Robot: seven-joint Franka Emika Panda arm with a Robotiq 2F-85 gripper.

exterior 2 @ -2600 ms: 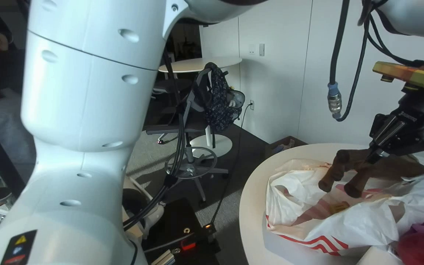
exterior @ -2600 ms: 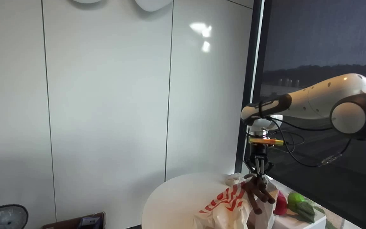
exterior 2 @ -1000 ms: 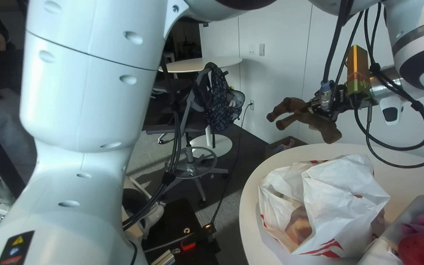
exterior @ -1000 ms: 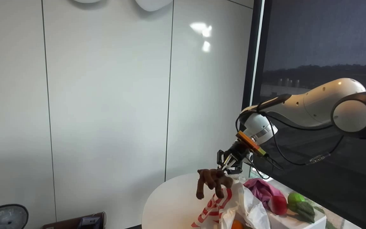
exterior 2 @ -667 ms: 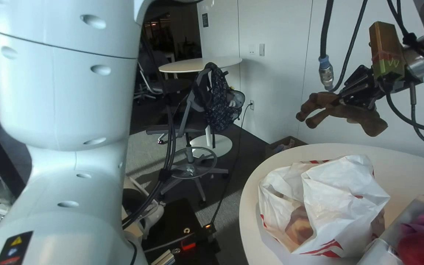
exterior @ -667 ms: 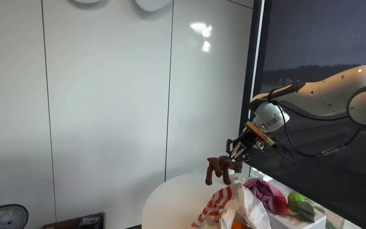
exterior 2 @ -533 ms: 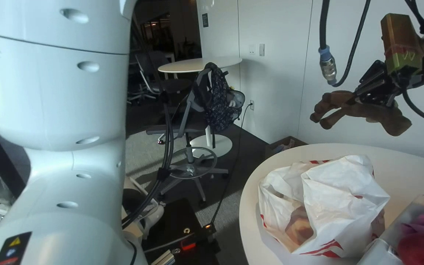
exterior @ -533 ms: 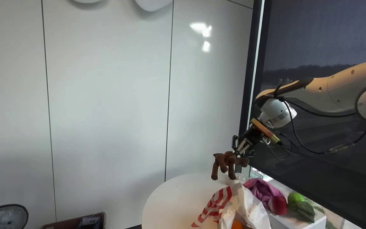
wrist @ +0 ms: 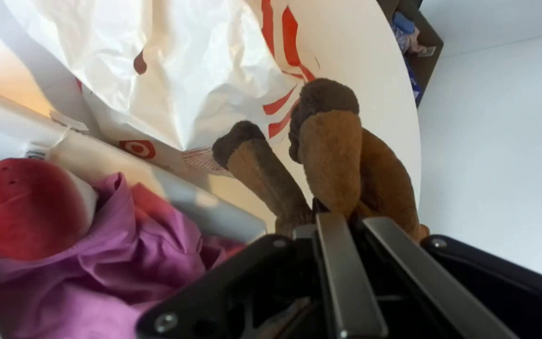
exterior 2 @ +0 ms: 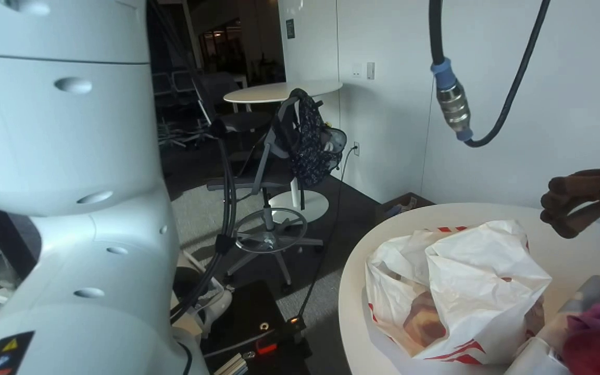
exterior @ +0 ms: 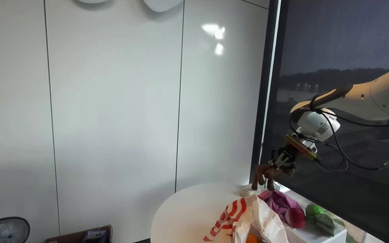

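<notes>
My gripper [wrist: 352,220] is shut on a brown plush toy [wrist: 332,160], whose legs stick out past the fingertips in the wrist view. The toy [exterior: 265,172] hangs in the air, legs downward, near the purple cloth [exterior: 279,202] in an exterior view. Elsewhere the toy [exterior 2: 581,203] shows at the right edge, where most of my gripper is cut off. A crumpled white bag with red stripes [exterior 2: 487,286] lies on the round table [exterior 2: 357,260], apart from the toy. Something orange [exterior: 252,238] shows in the bag's opening.
A white box [exterior: 319,236] beside the bag carries the purple cloth, a red round item [wrist: 31,212], a green round item [exterior: 314,210] and a dark green leafy item [exterior: 325,224]. A dark window [exterior: 343,162] stands close behind my arm.
The toy has been lifted from the bag in my gripper. Over the last second, arm and toy have shifted right in both exterior views, towards the box side. The bag has stayed still lately.
</notes>
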